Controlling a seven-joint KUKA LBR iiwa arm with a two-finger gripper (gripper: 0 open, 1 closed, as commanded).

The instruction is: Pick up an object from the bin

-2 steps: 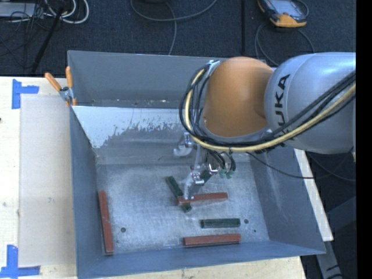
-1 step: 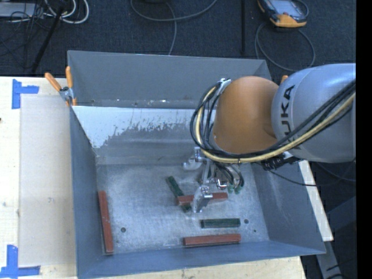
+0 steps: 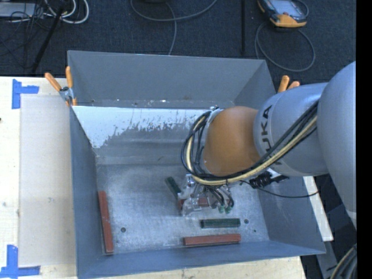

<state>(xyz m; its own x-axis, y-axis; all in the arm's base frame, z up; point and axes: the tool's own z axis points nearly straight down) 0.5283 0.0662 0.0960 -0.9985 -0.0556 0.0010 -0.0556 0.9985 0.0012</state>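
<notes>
1. Down near the middle of the bin (image 3: 145,86) floor, your claw (image 3: 195,201) sits low, probably to reach flat pieces. You can't tell if it's clenched or released.
2. Nearest thing: a reddish-brown bar right under the claw, then a dark green stick (image 3: 172,186), just left of it.
3. Also inside: a green bar (image 3: 220,223), a reddish-brown bar (image 3: 211,240), and a long reddish-brown strip (image 3: 105,222) by the left wall.
</notes>
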